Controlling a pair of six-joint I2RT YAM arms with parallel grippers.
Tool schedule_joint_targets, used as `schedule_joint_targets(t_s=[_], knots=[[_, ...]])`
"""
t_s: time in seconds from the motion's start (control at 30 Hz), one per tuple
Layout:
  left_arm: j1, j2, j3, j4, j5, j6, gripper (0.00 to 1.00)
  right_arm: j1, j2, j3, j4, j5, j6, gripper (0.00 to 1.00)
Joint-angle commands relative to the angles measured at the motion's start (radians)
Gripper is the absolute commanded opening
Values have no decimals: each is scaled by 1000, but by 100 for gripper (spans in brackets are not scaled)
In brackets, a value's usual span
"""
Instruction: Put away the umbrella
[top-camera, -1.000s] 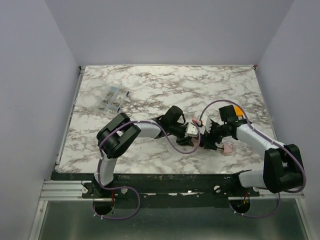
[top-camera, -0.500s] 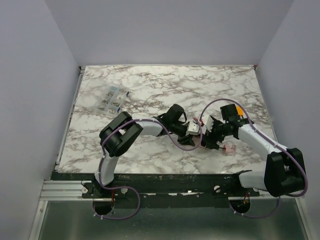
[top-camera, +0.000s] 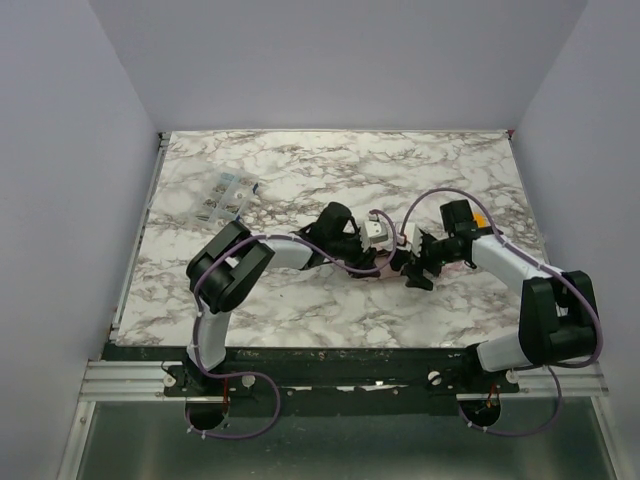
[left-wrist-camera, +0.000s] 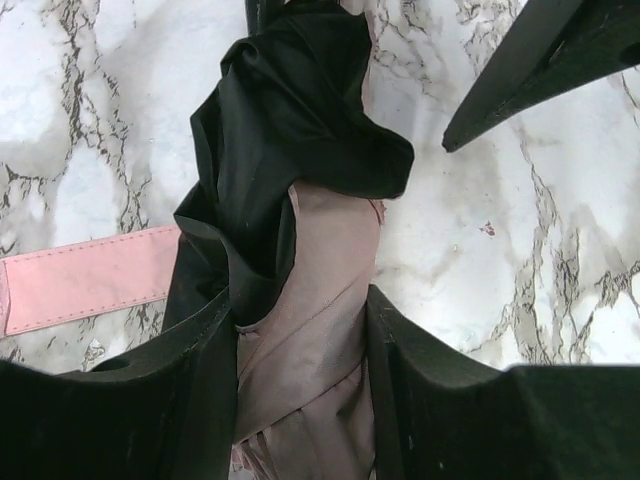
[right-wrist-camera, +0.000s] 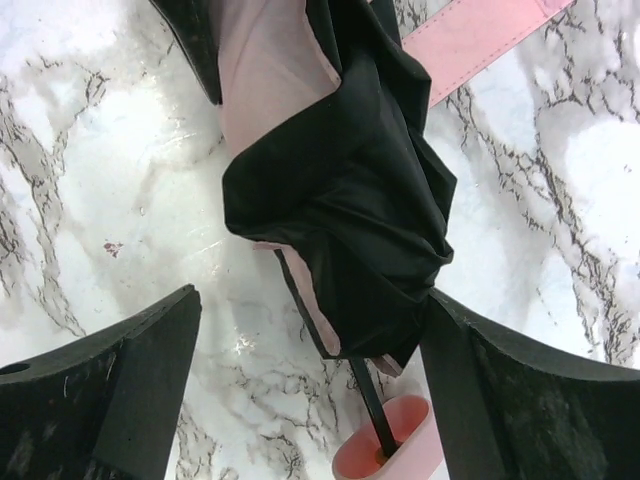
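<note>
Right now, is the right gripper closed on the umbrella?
No: the right gripper gapes, with bare table between one finger and the umbrella.

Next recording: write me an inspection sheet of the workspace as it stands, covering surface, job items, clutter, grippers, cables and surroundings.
Surface: marble-patterned table, grey veins.
Job's things: umbrella lying mid-table, loosely bunched; pink strap flat on the marble; handle at the shaft's end.
Clutter: small clear packet at far left.
Grippers: left gripper clamped on the umbrella's fabric; right gripper open, astride the bunch.
Cables: purple cables loop along both arms.
Surroundings: plain pale walls; nothing else seen.
</note>
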Motion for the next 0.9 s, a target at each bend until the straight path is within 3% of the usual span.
schedule_joint_targets(t_s=[0.0, 0.17, 0.23, 0.33, 0.4, 0.47, 0.6, 0.87], knots=[[30, 116, -96, -293, -318, -70, 0, -7, -22, 0, 2, -114, -64, 86], [30, 150, -60, -345, -291, -64, 0, -28, -223, -72, 48, -285, -231, 89], [29, 172, -37, -376, -270, -61, 0, -28, -261, -116, 78, -337, -339, 99], [30, 201, -5, -422, -242, -56, 0, -24, -180, -105, -35, -358, -587, 100], [34, 215, 13, -444, -224, -56, 0, -19, -107, -78, -76, -333, -660, 100], [43, 228, 33, -471, -205, -56, 0, -19, -90, -97, -17, -298, -664, 100], [51, 259, 72, -519, -163, -46, 0, -15, -138, -211, 261, -244, -572, 100], [52, 320, 144, -613, -111, -21, 0, -14, -225, -180, 197, -308, -559, 100]])
